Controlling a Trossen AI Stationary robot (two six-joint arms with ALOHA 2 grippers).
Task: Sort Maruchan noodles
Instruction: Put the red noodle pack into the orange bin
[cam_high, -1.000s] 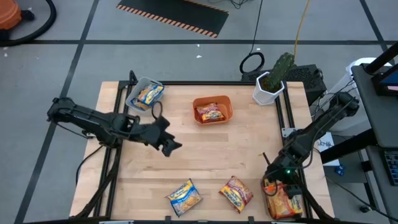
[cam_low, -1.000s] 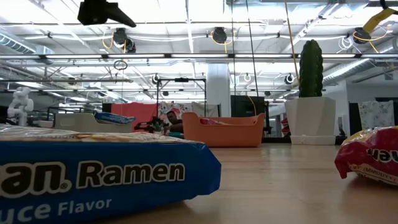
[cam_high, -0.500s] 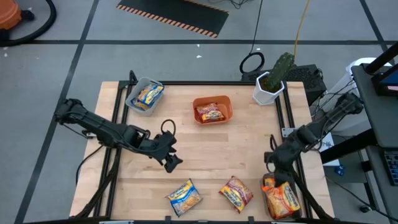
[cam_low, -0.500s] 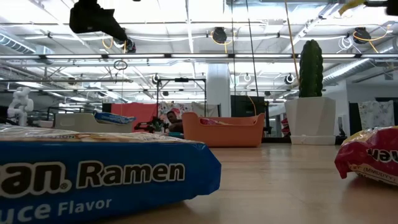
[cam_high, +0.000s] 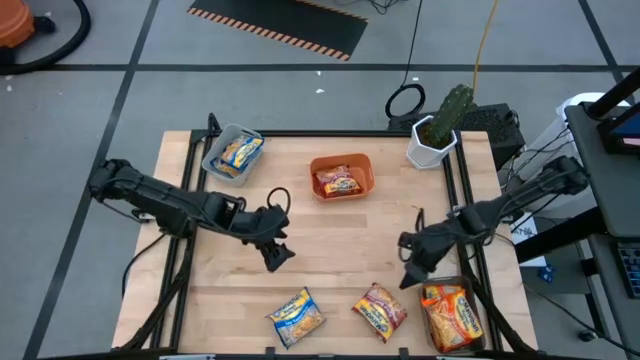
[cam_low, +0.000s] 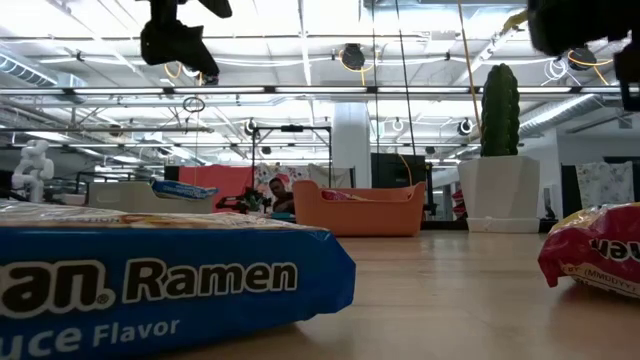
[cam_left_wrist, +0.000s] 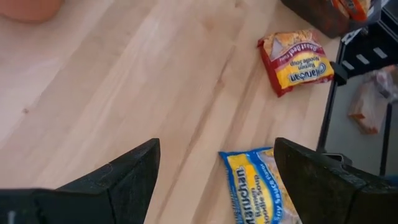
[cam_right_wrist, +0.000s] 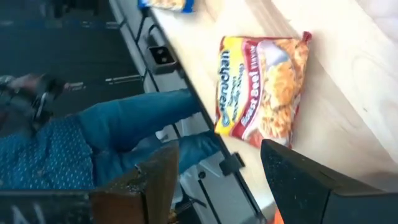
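Two loose noodle packets lie flat near the table's near edge: a blue-yellow one (cam_high: 296, 317) (cam_left_wrist: 261, 190) (cam_low: 150, 280) and a red one (cam_high: 380, 310) (cam_left_wrist: 297, 61) (cam_right_wrist: 264, 90) (cam_low: 595, 250). My left gripper (cam_high: 278, 255) (cam_left_wrist: 214, 180) hangs open above the table's middle, on the far side of the blue-yellow packet. My right gripper (cam_high: 410, 270) (cam_right_wrist: 227, 180) is open in the air just right of and beyond the red packet. Further packets lie in the grey bin (cam_high: 233, 153), the orange bin (cam_high: 342, 178) and the dark bin (cam_high: 455, 318).
A white pot with a cactus (cam_high: 436, 135) (cam_low: 500, 150) stands at the far right corner. The orange bin (cam_low: 360, 210) sits at the far middle, the grey bin at the far left, the dark bin at the near right corner. A person in jeans (cam_right_wrist: 124, 130) stands beyond the near edge.
My right gripper has risen from over the dark bin at the near right corner and moved left, toward the red packet. My left gripper has moved toward the near edge and slightly right, toward the blue-yellow packet. No packet has moved.
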